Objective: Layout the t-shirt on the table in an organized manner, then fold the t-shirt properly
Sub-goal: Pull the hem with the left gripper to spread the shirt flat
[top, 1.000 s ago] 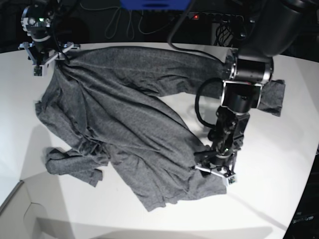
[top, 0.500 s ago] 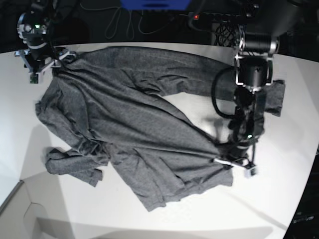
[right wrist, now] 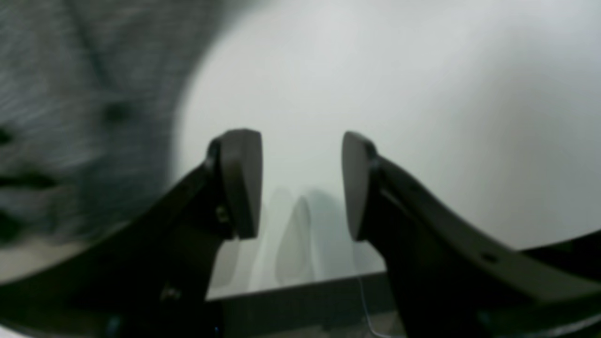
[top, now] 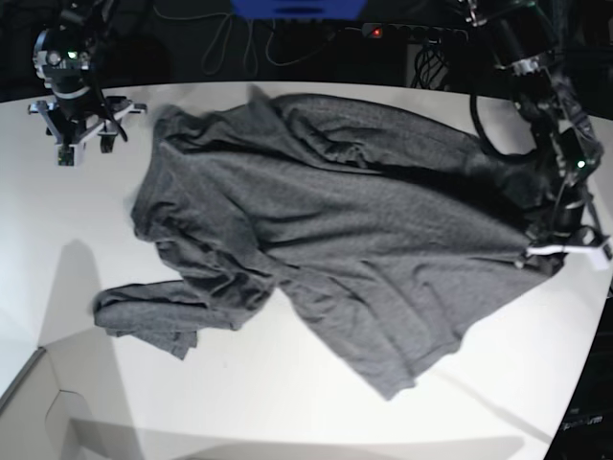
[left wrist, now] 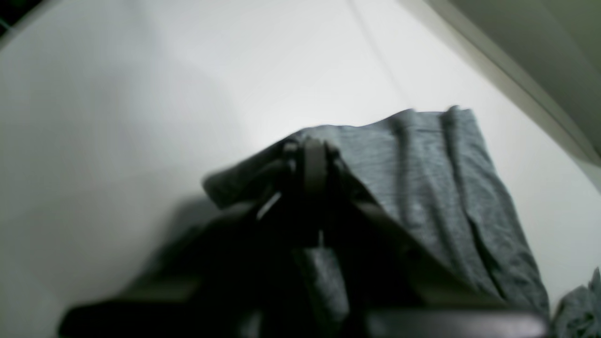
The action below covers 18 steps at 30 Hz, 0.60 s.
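table point(top: 287, 402) white, mostly bare. t-shirt point(top: 335, 230) lies across middle, roughly spread but wrinkled, one sleeve bunched at near-left; layout part done, smoothing and all folding left. left gripper point(top: 565, 251) clenched on shirt edge near table rim. right gripper point(top: 81, 125) released, empty, just beside collar end.

backdrop: dark, nearly black behind the far edge of the work surface
cables point(top: 230, 43): pale loops hanging against the dark backdrop
blue panel point(top: 297, 8): bright blue, at the top edge, partly cut off
power strip point(top: 412, 34): dark, with a small red light
cardboard box point(top: 38, 412): pale, lower left corner
light: even, from above; soft shadows fall on the white surface
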### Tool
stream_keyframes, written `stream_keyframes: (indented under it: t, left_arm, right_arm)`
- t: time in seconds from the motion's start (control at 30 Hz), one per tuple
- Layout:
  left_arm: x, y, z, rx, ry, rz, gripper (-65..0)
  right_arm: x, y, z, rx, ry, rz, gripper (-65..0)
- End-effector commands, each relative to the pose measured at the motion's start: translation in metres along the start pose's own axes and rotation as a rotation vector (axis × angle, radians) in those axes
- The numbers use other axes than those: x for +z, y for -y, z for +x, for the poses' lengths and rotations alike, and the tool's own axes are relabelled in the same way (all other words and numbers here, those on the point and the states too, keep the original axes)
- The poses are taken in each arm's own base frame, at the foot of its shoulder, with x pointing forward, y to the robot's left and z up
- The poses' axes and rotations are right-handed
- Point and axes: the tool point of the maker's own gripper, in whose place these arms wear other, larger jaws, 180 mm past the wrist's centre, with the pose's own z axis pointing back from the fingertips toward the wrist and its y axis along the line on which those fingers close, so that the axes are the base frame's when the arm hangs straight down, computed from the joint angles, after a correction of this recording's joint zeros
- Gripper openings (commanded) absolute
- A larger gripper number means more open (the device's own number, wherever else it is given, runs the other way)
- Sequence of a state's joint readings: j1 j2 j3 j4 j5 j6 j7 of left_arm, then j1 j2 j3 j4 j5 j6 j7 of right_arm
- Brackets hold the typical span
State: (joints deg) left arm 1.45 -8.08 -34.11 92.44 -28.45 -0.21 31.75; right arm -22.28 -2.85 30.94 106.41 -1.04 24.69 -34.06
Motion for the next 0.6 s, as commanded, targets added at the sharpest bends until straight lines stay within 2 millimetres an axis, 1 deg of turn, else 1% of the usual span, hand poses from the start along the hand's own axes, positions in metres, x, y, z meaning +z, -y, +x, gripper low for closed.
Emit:
stream_keyframes:
  t: [0.0,0.1,0.23,0.37,0.43,0.5,0.57]
  left_arm:
    - [0.006,-0.006,0.019,-0.015,0.057,0.008,-64.9]
    - [0.018,-0.03,0.015,-0.016,0.052,0.062,-64.9]
    - [0.027,-0.053,0.012,-0.011,0.045,0.114,-64.6]
    - [0.03,-0.059,0.005,-0.018,0.028,0.126,-64.4]
    - [0.031,-0.059,0.005,-0.018,0.029,0.127,-63.7]
    - [0.034,-0.063,-0.001,-0.023,0.003,0.135,-59.1]
    - [0.036,-0.064,-0.005,-0.037,-0.037,0.135,-49.9]
  right_arm:
    - [0.003,0.002,0.012,0.004,0.046,0.0,-36.7]
    - [0.002,0.001,0.012,0.003,0.046,0.002,-36.7]
    - [0.002,-0.002,0.013,0.002,0.051,0.01,-36.6]
    - [0.0,-0.027,0.022,0.033,0.067,0.075,-36.5]
    - [-0.002,-0.038,0.027,0.042,0.081,0.103,-35.9]
    - [-0.005,-0.046,0.039,0.046,0.103,0.121,-32.4]
    - [-0.008,-0.048,0.049,0.045,0.125,0.125,-27.7]
